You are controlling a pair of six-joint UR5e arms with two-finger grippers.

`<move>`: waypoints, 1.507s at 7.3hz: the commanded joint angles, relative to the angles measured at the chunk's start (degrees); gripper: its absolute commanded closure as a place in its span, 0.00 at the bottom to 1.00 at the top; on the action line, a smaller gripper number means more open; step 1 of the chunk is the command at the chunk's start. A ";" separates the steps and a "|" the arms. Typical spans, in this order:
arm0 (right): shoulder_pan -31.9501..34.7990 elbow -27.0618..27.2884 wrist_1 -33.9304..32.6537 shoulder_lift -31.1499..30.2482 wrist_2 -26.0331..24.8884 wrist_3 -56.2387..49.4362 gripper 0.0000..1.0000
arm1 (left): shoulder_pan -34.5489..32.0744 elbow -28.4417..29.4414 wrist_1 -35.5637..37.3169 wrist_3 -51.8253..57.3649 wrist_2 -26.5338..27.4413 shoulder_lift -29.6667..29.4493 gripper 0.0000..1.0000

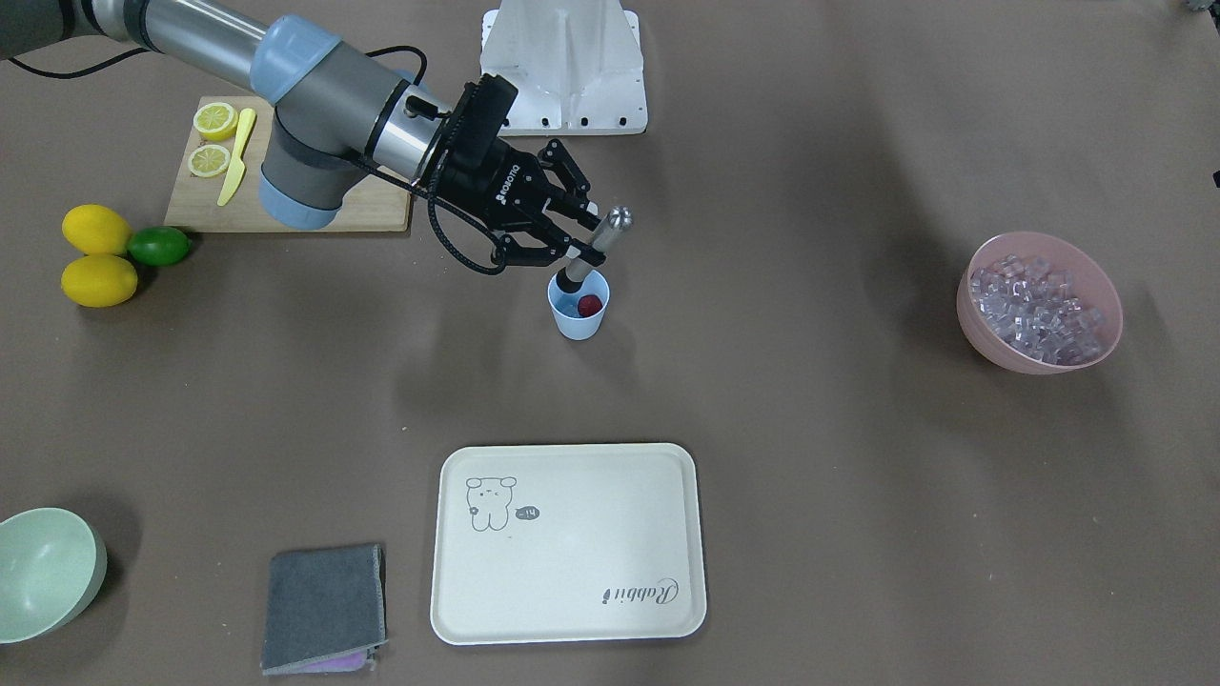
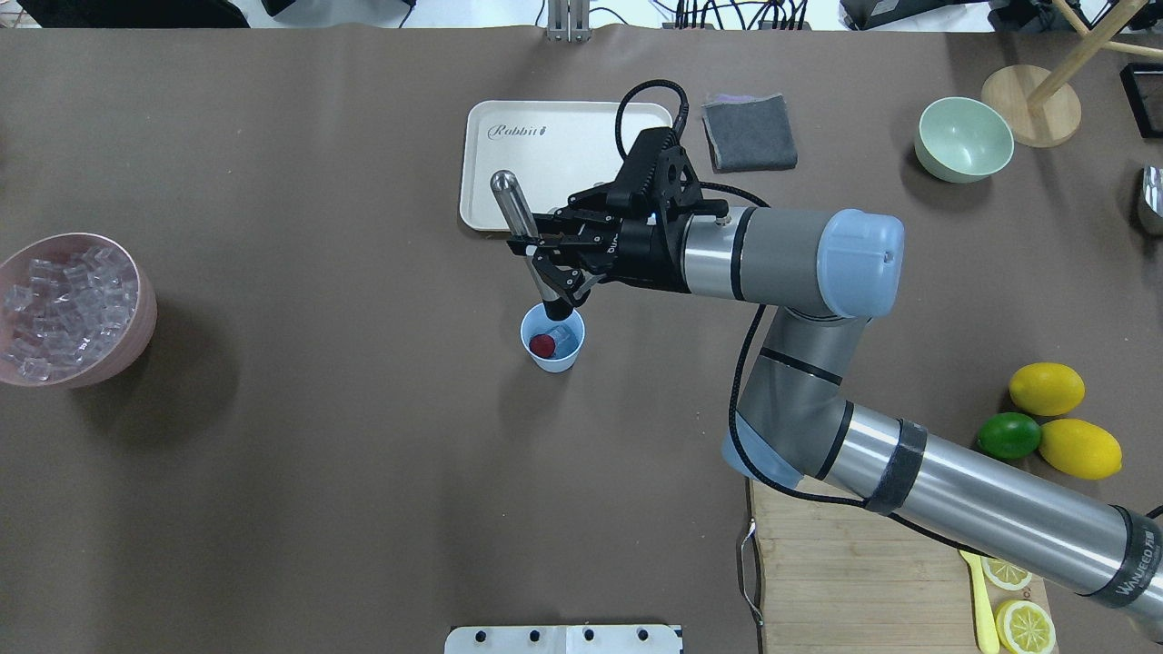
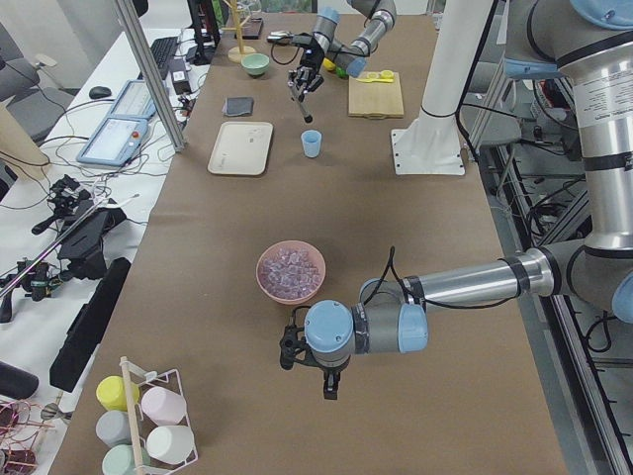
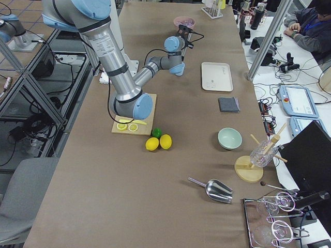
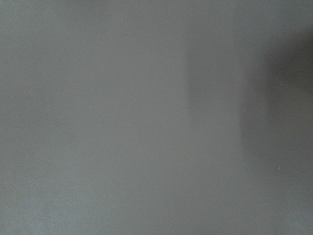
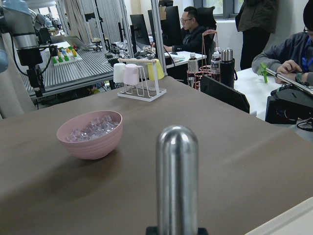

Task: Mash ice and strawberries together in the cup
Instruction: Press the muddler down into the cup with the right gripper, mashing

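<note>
Over cup (image 1: 579,326) rim: right gripper (image 1: 583,251) clamps muddler (image 1: 609,228); strawberry (image 1: 591,305) inside; tray (image 1: 572,553) well apart; left gripper (image 3: 330,383) unclear.

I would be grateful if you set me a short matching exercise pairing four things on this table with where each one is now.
Things:
1. strawberry
2. ice heap
3. metal muddler
4. lemon halves

Places:
A. on the wooden cutting board
B. in the blue cup
C. in the pink bowl
D. gripped by the right tool

Pairs: 1-B, 2-C, 3-D, 4-A
</note>
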 commanded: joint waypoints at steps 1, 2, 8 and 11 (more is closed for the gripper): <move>-2.07 -2.32 7.14 -0.69 -2.59 1.96 1.00 | 0.00 0.26 -0.06 0.02 -0.07 0.00 0.02; -3.48 -3.36 7.84 -0.52 -5.48 1.89 1.00 | 0.00 0.26 -0.06 0.11 -0.07 0.00 0.02; -3.67 -7.68 8.03 -0.61 -6.22 1.10 1.00 | 0.00 0.26 -0.06 0.11 -0.07 0.00 0.02; -3.94 -7.34 7.94 0.00 -6.74 1.44 1.00 | 0.00 0.26 -0.06 0.20 -0.07 0.00 0.02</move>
